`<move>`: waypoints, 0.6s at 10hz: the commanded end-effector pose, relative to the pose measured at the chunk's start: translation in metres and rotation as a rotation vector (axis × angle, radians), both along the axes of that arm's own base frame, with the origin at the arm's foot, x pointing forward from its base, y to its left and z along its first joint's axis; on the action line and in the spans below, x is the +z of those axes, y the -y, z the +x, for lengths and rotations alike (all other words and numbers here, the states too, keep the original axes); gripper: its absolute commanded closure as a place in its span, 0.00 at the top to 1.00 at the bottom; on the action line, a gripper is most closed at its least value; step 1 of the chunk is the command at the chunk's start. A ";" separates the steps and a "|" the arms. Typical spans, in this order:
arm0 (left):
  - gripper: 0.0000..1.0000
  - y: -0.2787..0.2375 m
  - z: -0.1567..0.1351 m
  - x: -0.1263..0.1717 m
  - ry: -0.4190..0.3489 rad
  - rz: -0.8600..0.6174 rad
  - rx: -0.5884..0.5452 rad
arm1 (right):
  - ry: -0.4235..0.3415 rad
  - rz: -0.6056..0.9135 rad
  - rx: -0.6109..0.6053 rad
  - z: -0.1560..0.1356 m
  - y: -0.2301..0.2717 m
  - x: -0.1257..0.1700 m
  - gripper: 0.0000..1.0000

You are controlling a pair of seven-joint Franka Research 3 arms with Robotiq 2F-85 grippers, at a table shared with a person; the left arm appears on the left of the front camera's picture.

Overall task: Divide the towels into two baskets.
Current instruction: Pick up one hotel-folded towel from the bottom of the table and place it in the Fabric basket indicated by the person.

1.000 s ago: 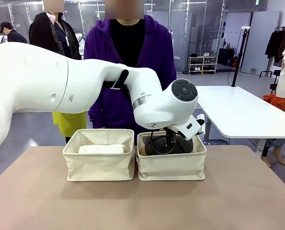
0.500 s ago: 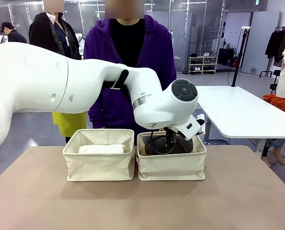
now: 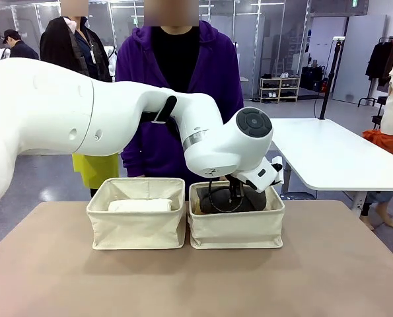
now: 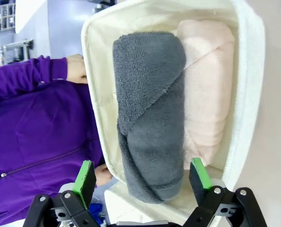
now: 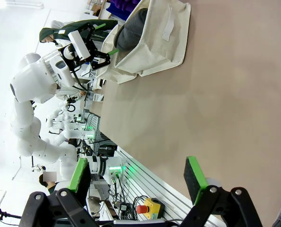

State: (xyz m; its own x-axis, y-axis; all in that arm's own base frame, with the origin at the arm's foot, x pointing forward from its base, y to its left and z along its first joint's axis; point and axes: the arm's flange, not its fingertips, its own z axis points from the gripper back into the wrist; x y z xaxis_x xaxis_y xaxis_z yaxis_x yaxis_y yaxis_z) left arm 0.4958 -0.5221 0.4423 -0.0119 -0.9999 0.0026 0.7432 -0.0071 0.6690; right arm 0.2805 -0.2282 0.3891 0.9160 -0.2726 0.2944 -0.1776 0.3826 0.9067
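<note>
On the near part of the brown table [image 3: 196, 277] nothing is being handled; the right gripper [image 5: 138, 182] hangs over this bare stretch with its green-padded fingers spread wide and nothing between them. Farther back, two cream baskets stand side by side, touching or nearly so. The left basket [image 3: 137, 224] holds the white towel [image 3: 140, 205], lying along its length. The right basket [image 3: 236, 228] holds the dark grey towel [image 4: 149, 118] and the pale pink towel [image 4: 206, 90], lying parallel and pressed against each other; in the left wrist view the grey one lies on the person's side of the basket and the pink one on the robot's side. The left arm reaches across from the robot's left and bends down over this right basket. The left gripper [image 4: 142, 177] hovers just above the end of the grey towel, its fingers wide apart and gripping nothing. Beyond the baskets, at the far edge of the table, a person in a purple hoodie [image 3: 176, 99] stands, with one hand [image 4: 76, 68] near the right basket's rim.
</note>
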 end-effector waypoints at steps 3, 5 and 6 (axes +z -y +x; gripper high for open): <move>1.00 -0.055 -0.044 0.069 -0.360 -0.241 0.134 | 0.012 0.004 -0.001 -0.003 0.000 0.002 1.00; 1.00 -0.107 -0.064 0.082 -0.583 -0.362 0.174 | 0.012 0.004 -0.001 -0.003 0.000 0.002 1.00; 1.00 -0.148 -0.078 0.092 -0.709 -0.504 0.206 | 0.012 0.004 -0.001 -0.003 0.000 0.002 1.00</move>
State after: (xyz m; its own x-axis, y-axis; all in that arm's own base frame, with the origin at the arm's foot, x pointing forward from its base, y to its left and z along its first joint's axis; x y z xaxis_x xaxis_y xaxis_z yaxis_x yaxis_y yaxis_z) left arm 0.4448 -0.4595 0.5263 0.2162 -0.9331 0.2872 0.9379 0.2802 0.2045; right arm 0.2808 -0.2284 0.3890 0.9161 -0.2724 0.2941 -0.1772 0.3828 0.9067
